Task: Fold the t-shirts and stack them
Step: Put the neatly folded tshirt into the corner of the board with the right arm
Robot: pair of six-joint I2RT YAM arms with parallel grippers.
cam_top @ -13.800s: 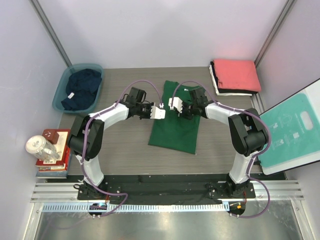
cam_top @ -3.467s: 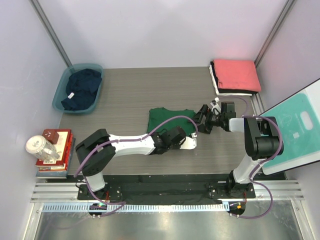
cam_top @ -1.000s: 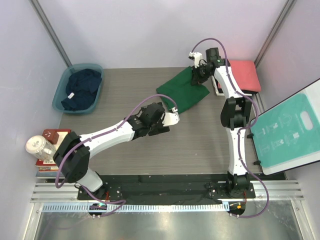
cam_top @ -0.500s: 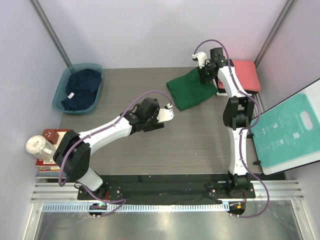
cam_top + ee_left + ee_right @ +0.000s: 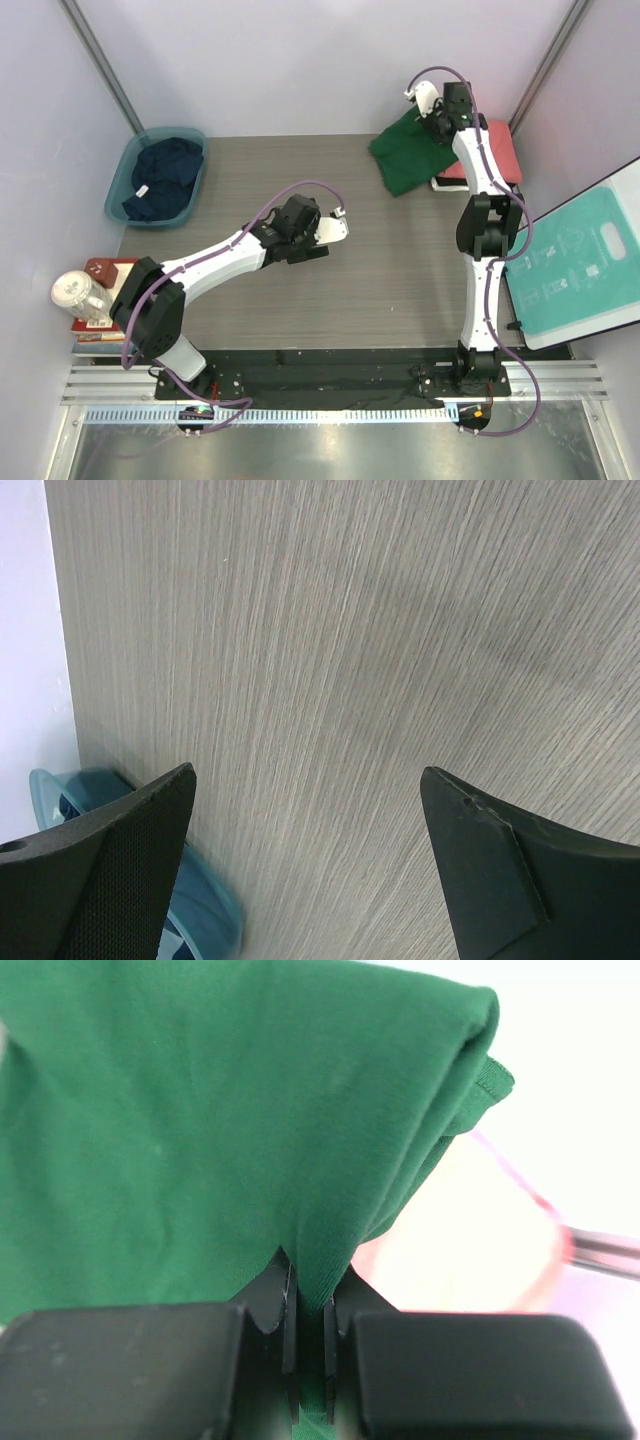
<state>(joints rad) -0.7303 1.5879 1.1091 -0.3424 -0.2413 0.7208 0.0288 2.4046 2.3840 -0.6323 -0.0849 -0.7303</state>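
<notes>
Open desk (image 5: pixel 400 290) surface runs from centre to near edge. Obstacles: teal tub (image 5: pixel 117 195) far left, left arm (image 5: pixel 215 258) across the middle, right arm (image 5: pixel 481 225) upright at right, green t-shirt (image 5: pixel 405 160) hanging before the folded stack (image 5: pixel 507 155).

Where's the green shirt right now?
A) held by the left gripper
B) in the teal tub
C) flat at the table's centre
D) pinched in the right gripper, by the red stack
D: the right gripper is shut on the green shirt next to the red stack; the left gripper is open and empty.
</notes>
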